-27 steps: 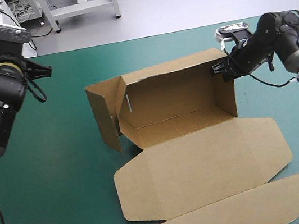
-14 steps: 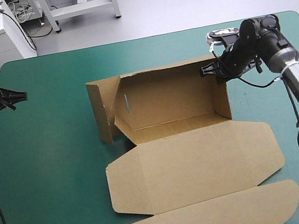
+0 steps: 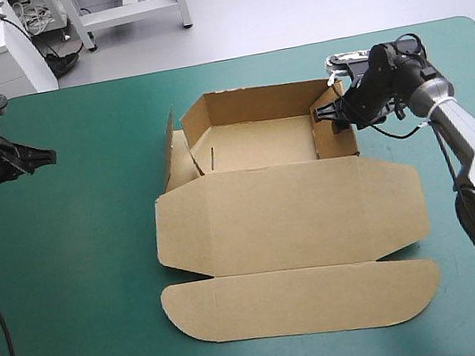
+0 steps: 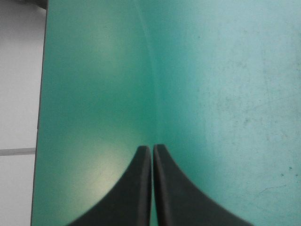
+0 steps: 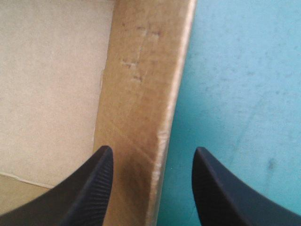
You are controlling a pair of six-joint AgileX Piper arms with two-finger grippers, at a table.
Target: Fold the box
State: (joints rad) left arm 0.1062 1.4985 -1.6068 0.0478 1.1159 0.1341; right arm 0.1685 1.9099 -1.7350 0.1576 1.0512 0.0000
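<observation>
The brown box (image 3: 258,138) stands as an open tray in the middle of the table. Its lid (image 3: 289,219) and front flap (image 3: 302,299) lie flat toward the near edge. The tray's left end flap (image 3: 175,156) leans outward. My right gripper (image 3: 325,115) is open at the tray's right wall (image 5: 141,94), one finger inside the tray and one outside; in the right wrist view the gripper (image 5: 153,157) straddles that wall. My left gripper (image 3: 46,157) is shut on nothing, far left of the box, over bare teal-green cover (image 4: 211,94); its tips (image 4: 152,148) meet.
The table's left edge (image 4: 42,94) runs close beside the left gripper. A wide strip of bare cover (image 3: 96,254) lies between that gripper and the box. The right arm (image 3: 454,121) reaches in along the table's right edge.
The tray has gone from tipped up to resting flat, and the whole box has shifted left. The right gripper moved left with the right wall. The left arm drew back to the table's left edge.
</observation>
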